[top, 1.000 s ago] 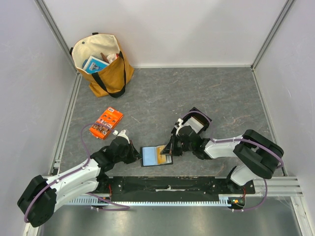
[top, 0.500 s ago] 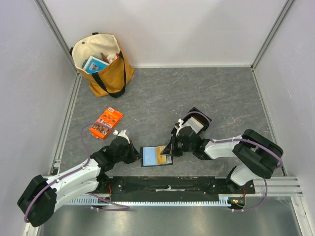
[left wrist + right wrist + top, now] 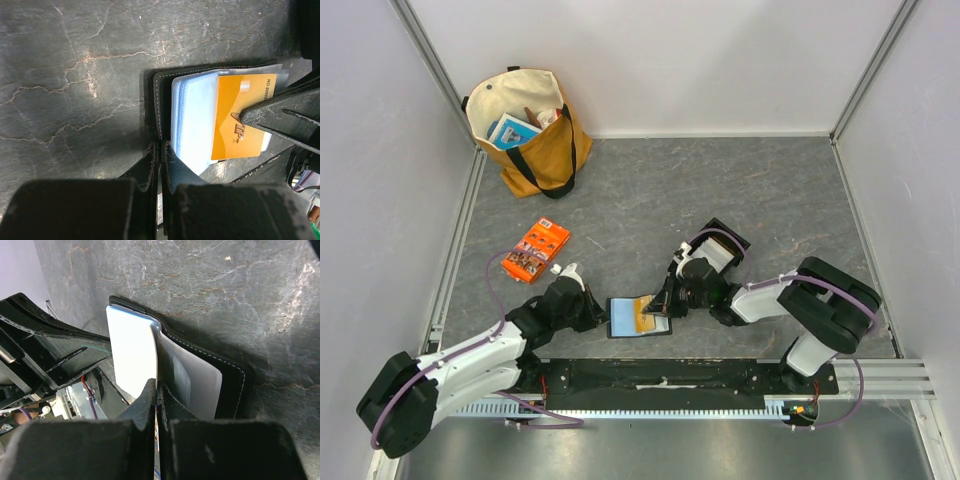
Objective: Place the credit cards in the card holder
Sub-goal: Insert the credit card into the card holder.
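The black card holder (image 3: 623,319) lies open on the table near the front edge, its pale blue inner sleeves (image 3: 192,120) showing. My left gripper (image 3: 599,312) is shut on the holder's left cover (image 3: 161,150) and pins it down. My right gripper (image 3: 663,306) is shut on an orange credit card (image 3: 242,112), which lies flat over the blue sleeves. In the right wrist view the card shows edge-on between the fingers (image 3: 157,387), against the holder (image 3: 230,372). No other cards show.
A black shallow tray (image 3: 725,240) sits just behind the right wrist. An orange printed packet (image 3: 535,250) lies to the left. A tan tote bag (image 3: 525,130) stands at the back left. The arm rail (image 3: 660,375) runs along the front edge.
My right gripper has edged slightly left with the orange card over the holder. The left arm has not moved.
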